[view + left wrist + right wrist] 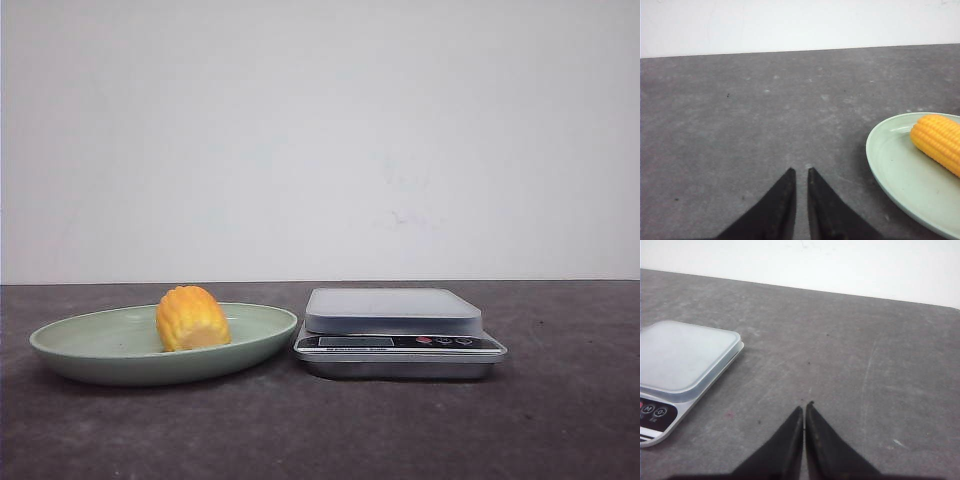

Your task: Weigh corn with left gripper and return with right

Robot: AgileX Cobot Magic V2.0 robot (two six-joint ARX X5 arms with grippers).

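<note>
The corn (192, 318), a stubby yellow-orange cob piece, lies in a pale green plate (90, 350) on the left of the table. A silver kitchen scale (395, 312) stands just right of the plate, its platform bare. In the left wrist view my left gripper (801, 171) is shut and empty, a thin slit between its tips, over bare table short of the plate (890, 170) and the corn (939, 142). In the right wrist view my right gripper (804, 406) is shut and empty over bare table beside the scale (685, 352). Neither gripper shows in the front view.
The table top (560, 420) is dark grey and speckled. A plain white wall (320, 140) stands behind it. The scale's button panel (445, 341) faces the front.
</note>
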